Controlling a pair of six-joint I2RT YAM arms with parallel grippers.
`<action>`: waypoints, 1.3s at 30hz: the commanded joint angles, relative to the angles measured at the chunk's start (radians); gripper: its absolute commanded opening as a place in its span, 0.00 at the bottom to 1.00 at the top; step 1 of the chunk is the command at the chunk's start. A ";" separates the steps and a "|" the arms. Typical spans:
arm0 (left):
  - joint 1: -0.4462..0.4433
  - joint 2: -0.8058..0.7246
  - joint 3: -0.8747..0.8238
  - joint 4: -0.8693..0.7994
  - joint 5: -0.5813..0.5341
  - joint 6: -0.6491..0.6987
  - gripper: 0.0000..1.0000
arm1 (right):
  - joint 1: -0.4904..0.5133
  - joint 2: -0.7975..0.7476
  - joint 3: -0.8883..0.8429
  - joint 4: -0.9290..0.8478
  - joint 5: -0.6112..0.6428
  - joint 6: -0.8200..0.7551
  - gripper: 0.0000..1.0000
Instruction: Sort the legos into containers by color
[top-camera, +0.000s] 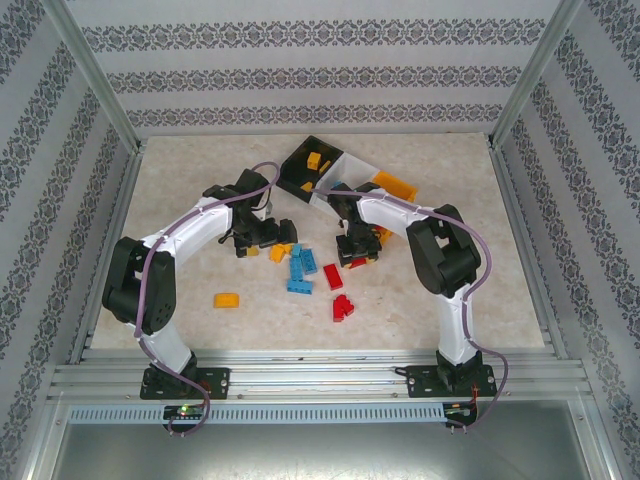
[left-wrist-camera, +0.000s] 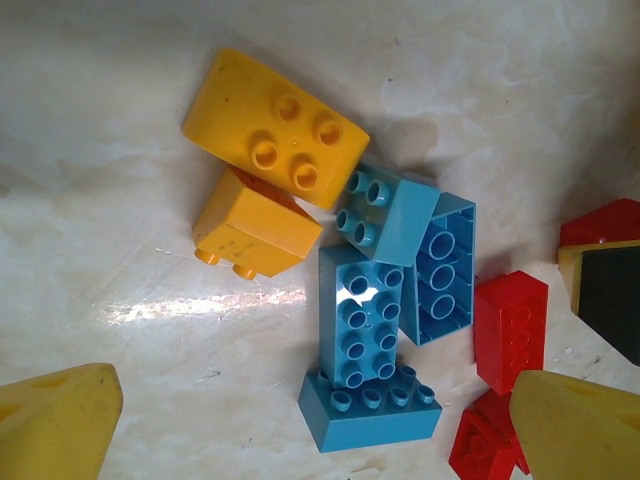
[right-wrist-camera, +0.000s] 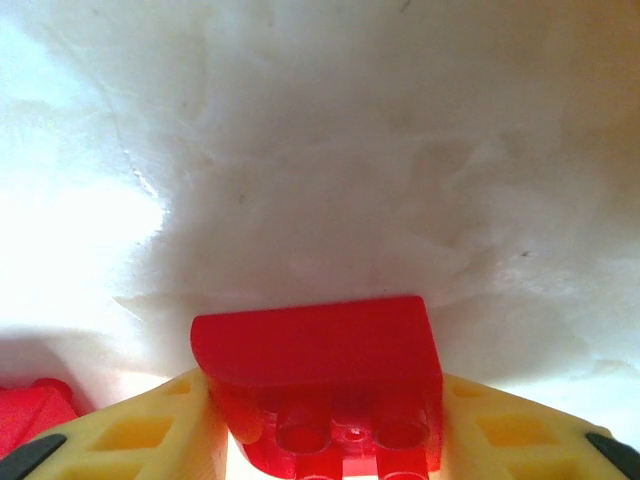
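My right gripper (right-wrist-camera: 325, 440) is shut on a red lego (right-wrist-camera: 318, 365), its yellow fingers (right-wrist-camera: 150, 430) pressing both sides, low over the pale table. From above it (top-camera: 355, 248) sits just in front of the joined bins: black (top-camera: 300, 172), white (top-camera: 345, 178), orange (top-camera: 395, 186). A yellow lego (top-camera: 318, 160) lies in the black bin. My left gripper (left-wrist-camera: 320, 440) is open above a cluster of blue legos (left-wrist-camera: 365, 325), holding nothing. Two yellow-orange legos (left-wrist-camera: 275, 125) lie beyond them, red legos (left-wrist-camera: 510, 330) to the right.
A lone yellow lego (top-camera: 226, 299) lies on the table front left. More red legos (top-camera: 343, 307) and blue ones (top-camera: 300, 265) are scattered between the arms. Patterned walls and metal posts enclose the table on three sides.
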 joint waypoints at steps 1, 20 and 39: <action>0.013 -0.033 -0.014 0.012 0.010 0.005 1.00 | 0.011 -0.028 0.022 -0.029 0.033 0.001 0.45; 0.027 -0.070 -0.040 -0.022 -0.011 0.057 1.00 | -0.242 -0.178 0.231 -0.010 -0.149 0.184 0.45; 0.215 -0.296 -0.315 -0.067 -0.001 0.019 1.00 | -0.324 0.131 0.432 -0.044 -0.163 0.201 0.48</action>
